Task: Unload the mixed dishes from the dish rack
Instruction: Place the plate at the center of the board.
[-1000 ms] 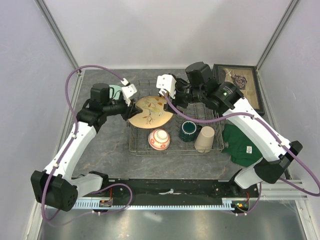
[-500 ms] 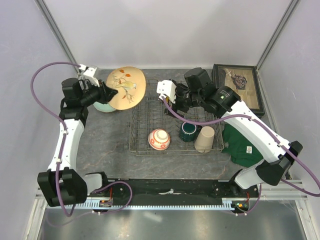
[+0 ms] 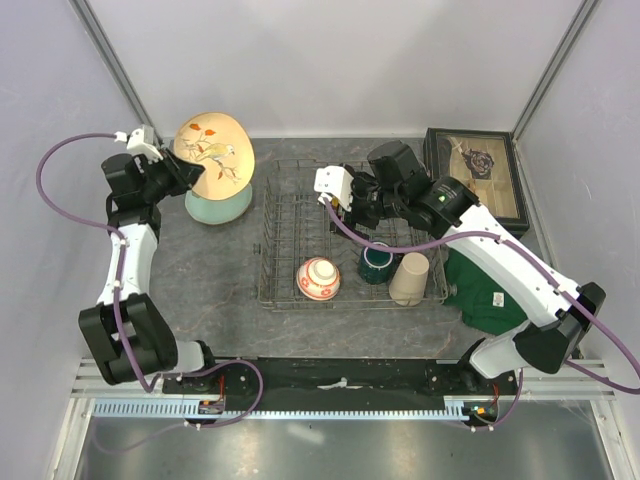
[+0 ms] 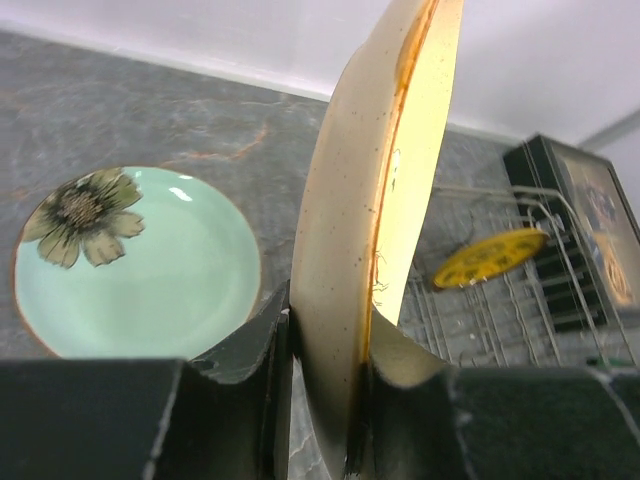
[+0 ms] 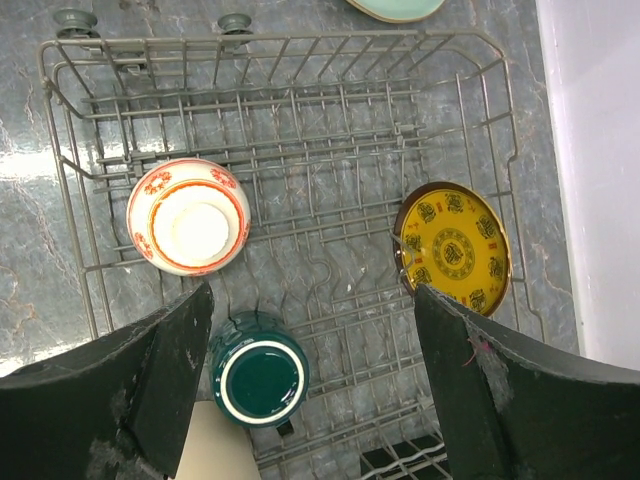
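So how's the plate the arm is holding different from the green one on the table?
The gold-brown plate stands on edge, clamped in the left gripper; the pale green plate lies flat on the table. The gold-brown one carries a bird on a leafy branch, the green one a single dark flower. Both are round and outside the dish rack.

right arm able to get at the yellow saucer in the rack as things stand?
Probably yes. The right gripper hangs open above the dish rack, and the yellow saucer lies among the wires with nothing on top. The left gripper is off to the side, clamped on the gold-brown plate.
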